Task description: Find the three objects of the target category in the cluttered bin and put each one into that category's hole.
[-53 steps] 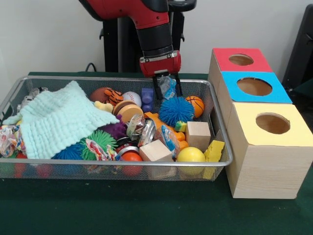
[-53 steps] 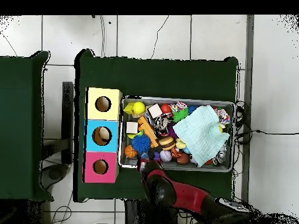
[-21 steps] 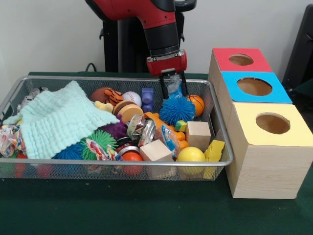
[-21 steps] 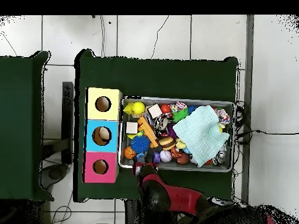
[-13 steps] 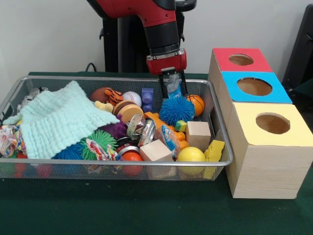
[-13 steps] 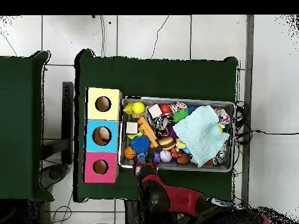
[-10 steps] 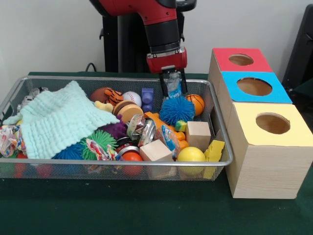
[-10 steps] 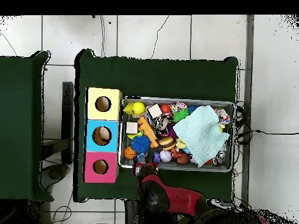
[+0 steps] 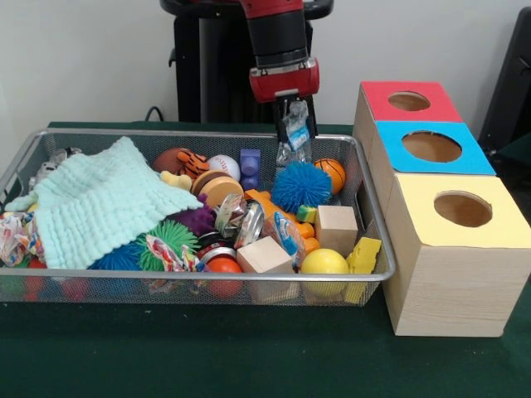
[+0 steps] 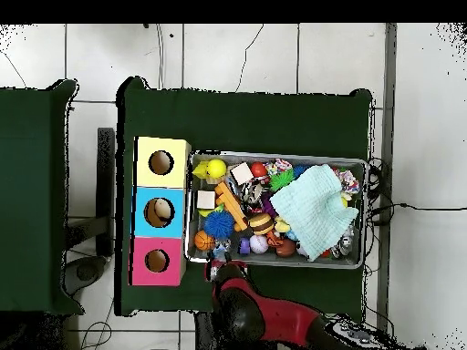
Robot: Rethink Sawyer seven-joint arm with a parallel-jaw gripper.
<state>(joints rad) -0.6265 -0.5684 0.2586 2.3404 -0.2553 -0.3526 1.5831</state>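
Gripper [image 9: 296, 124]: clamped on a crumpled plastic bottle, clear with blue print, hanging long axis down between the fingers.

Below the gripper: far rim of the bin [image 9: 207, 133]; bottle's lower end just clear of it, behind the blue spiky ball [image 9: 299, 186].

Beside the gripper, toward the boxes: the red box [image 9: 382, 104]; its hole [image 9: 409, 101] lies sideways from the bottle and higher than it. Judged next move: a lift straight up until the bottle hangs well above the bin.

Farther: blue-topped hole [image 9: 431, 147], not wanted.
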